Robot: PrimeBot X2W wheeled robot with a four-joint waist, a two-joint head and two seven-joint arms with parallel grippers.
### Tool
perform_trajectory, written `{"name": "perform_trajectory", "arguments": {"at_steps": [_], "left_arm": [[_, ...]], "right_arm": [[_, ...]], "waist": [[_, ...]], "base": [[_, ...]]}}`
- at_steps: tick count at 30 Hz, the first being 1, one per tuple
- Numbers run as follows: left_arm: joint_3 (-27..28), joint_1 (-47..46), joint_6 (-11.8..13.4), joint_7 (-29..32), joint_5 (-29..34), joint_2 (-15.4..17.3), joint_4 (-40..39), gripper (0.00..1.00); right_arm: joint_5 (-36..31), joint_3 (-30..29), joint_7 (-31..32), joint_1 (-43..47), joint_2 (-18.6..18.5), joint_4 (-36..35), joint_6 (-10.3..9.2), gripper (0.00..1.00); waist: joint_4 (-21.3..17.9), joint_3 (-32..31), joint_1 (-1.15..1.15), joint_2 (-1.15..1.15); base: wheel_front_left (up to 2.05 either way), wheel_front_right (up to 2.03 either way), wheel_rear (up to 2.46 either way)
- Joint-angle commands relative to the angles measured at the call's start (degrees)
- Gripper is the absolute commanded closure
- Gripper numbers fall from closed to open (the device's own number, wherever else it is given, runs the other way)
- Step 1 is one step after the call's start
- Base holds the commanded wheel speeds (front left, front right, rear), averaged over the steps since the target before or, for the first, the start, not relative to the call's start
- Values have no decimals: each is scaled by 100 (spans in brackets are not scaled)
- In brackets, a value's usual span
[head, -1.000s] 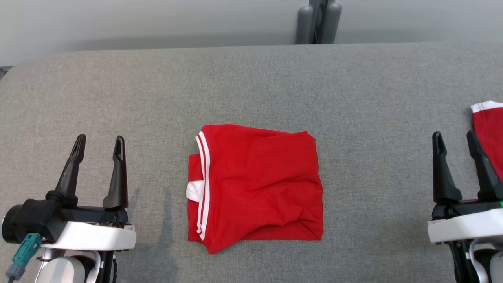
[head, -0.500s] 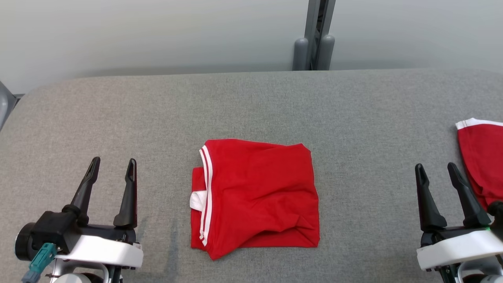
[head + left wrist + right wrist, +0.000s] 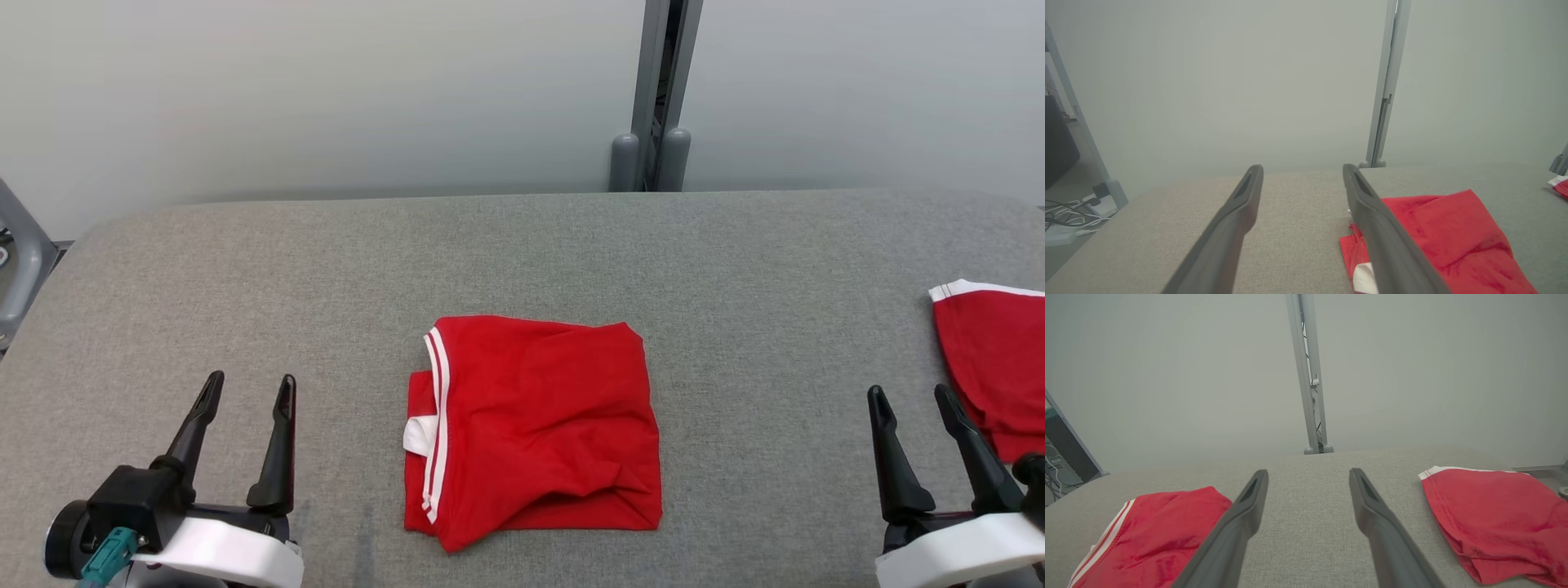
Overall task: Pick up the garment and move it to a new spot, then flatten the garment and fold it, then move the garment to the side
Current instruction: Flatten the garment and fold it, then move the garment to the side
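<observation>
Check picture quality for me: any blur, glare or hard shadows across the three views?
Head view: sharp, evenly lit, faint soft shadow beside the left gripper on the grey surface, no glare on the folded garment. Left wrist view: hazy, near fingers soft. Right wrist view: same haze, right gripper blurred, second garment readable.

Left gripper [image 3: 249,389] and right gripper [image 3: 912,398] low at either side; fingers spread, empty

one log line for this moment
garment: folded, centred | left gripper: open, empty | right gripper: open, empty | second red garment: far right
</observation>
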Motion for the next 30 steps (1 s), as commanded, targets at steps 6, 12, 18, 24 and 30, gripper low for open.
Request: {"name": "perform_trajectory", "arguments": {"at_steps": [6, 12, 18, 24, 30], "left_arm": [[-22, 81, 18, 50, -47, 71, -16, 0], [-32, 24, 41, 57, -70, 91, -29, 0], [-38, -48, 54, -1, -97, 97, 5, 0], [-42, -77, 72, -47, -112, 108, 40, 0], [-50, -117, 81, -69, -131, 126, 64, 0]], "right_arm": [[-71, -32, 100, 115, -51, -137, 3, 0], [-83, -60, 169, 141, -36, -189, 3, 0], [-41, -73, 194, 110, -62, -162, 3, 0], [-19, -62, 214, 59, -76, -137, 3, 0], [1, -51, 223, 19, -81, -90, 3, 0]], "waist": [[-4, -58, 0, 0], [-2, -46, 0, 0], [31, -6, 0, 0], [56, 17, 0, 0], [68, 30, 0, 0]], "base": [[0, 0, 0], [0, 0, 0], [0, 0, 0], [0, 0, 0], [0, 0, 0]]}}
